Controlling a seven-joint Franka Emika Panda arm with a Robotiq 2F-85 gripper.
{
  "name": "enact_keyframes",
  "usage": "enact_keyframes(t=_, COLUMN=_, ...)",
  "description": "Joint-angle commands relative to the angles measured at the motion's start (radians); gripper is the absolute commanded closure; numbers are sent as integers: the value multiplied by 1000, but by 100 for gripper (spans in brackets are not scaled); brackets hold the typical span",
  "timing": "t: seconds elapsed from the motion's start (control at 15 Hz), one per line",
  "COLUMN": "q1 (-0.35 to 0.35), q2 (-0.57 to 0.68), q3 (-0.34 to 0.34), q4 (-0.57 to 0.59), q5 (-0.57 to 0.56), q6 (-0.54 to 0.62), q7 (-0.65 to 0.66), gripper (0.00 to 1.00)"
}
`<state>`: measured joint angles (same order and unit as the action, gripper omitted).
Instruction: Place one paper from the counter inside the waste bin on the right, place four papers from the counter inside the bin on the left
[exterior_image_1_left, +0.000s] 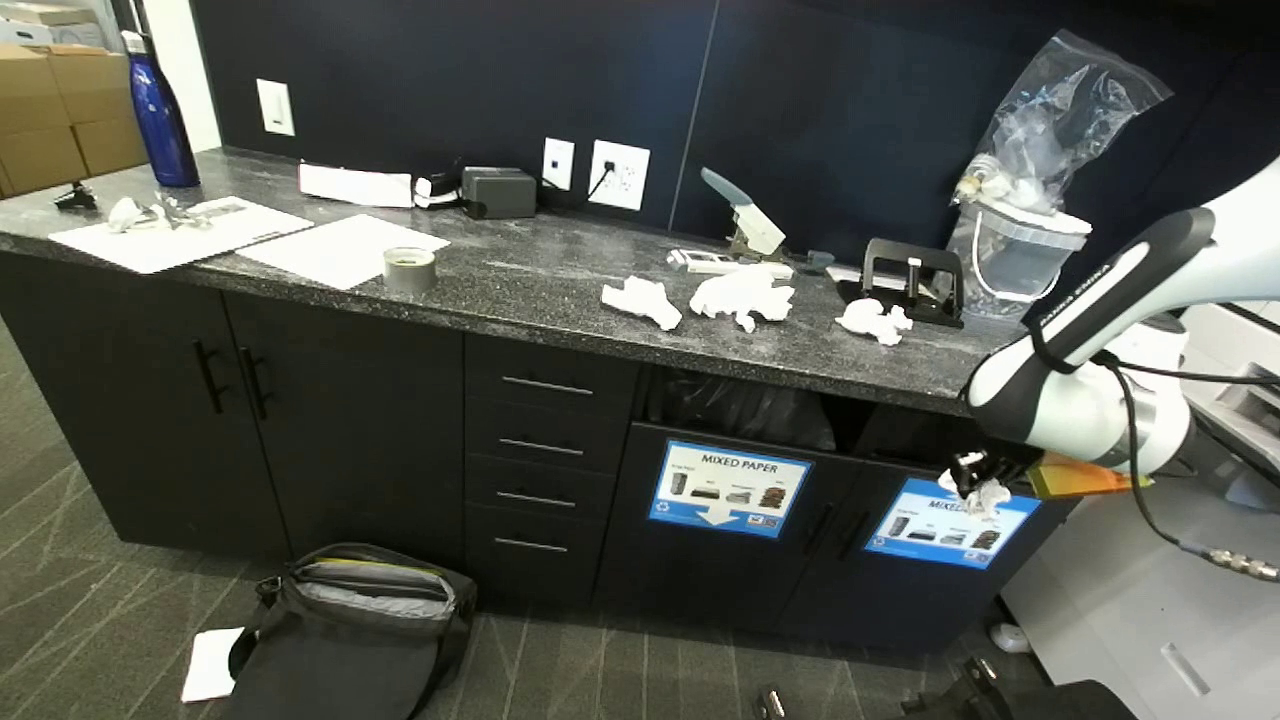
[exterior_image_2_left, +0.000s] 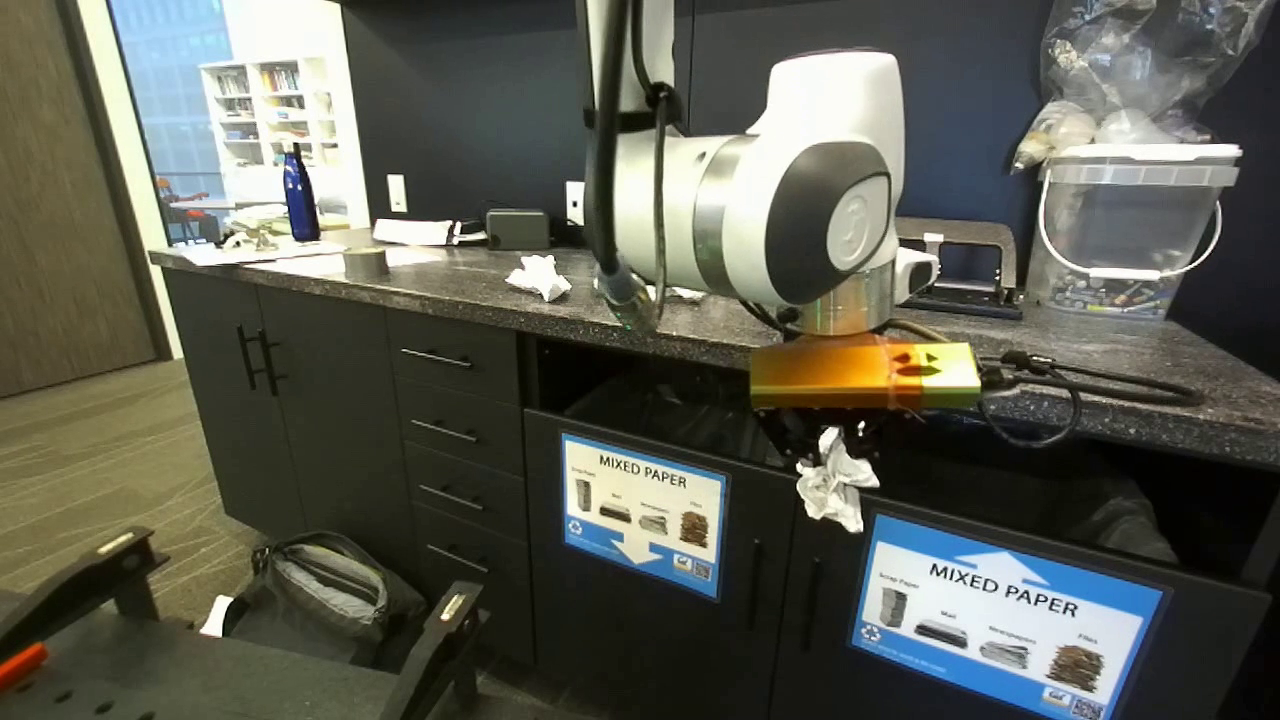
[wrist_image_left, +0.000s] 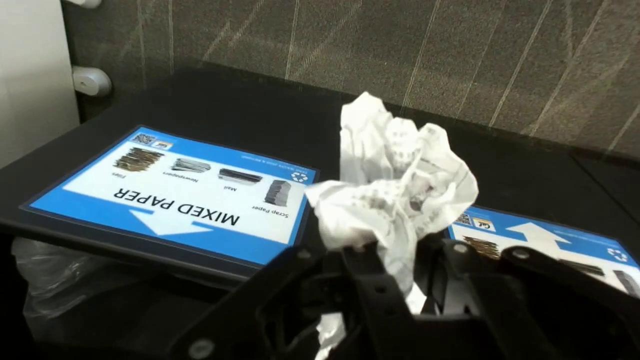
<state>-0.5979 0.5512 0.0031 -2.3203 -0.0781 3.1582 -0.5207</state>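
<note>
We see a crumpled paper (wrist_image_left: 395, 190) squeezed in the gripper (wrist_image_left: 397, 251). In an exterior view, it shows between two blue-and-white signs (exterior_image_2_left: 643, 515). More crumpled papers (exterior_image_1_left: 642, 302) lie on the counter (exterior_image_1_left: 520, 290). Just behind one, we see a hole punch (exterior_image_1_left: 915, 253) with a clear bucket (exterior_image_2_left: 1120, 225) beside it. Far off stands a blue bottle (exterior_image_1_left: 163, 120).

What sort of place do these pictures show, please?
Probably an office, perhaps its supply corner: two MIXED PAPER signs are fixed below the counter, what looks like a hole punch stands on top, and a bookcase shows in the background.
</note>
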Motion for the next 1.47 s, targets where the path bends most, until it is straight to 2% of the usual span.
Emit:
enact_keyframes(t=0.0, q1=-244, q2=31, q3=175, q4=-44, q5=-149, q6=170, q7=-82, gripper=90)
enact_keyframes(t=0.13, q1=-361, q2=84, q3=243, q4=-47, q5=-292, q6=263, q7=-85, gripper=90)
enact_keyframes(t=0.2, q1=-425, q2=105, q3=291, q4=-45, q5=-312, q6=284, q7=-130, gripper=90)
enact_keyframes(t=0.33, q1=-500, q2=150, q3=325, q4=-27, q5=-411, q6=302, q7=-148, gripper=90)
enact_keyframes(t=0.73, q1=-646, q2=299, q3=438, q4=145, q5=-558, q6=251, q7=-177, gripper=90)
enact_keyframes(t=0.93, q1=-638, q2=364, q3=453, q4=239, q5=-540, q6=269, q7=-167, gripper=90)
enact_keyframes(t=1.13, q1=-579, q2=419, q3=411, q4=340, q5=-458, q6=282, q7=-130, gripper=91)
enact_keyframes(t=1.2, q1=-578, q2=443, q3=416, q4=372, q5=-437, q6=275, q7=-123, gripper=91)
enact_keyframes(t=1.27, q1=-556, q2=465, q3=393, q4=416, q5=-460, q6=280, q7=-58, gripper=91)
enact_keyframes(t=1.33, q1=-577, q2=492, q3=426, q4=438, q5=-416, q6=261, q7=-103, gripper=90)
enact_keyframes(t=1.4, q1=-592, q2=517, q3=443, q4=461, q5=-427, q6=239, q7=-96, gripper=90)
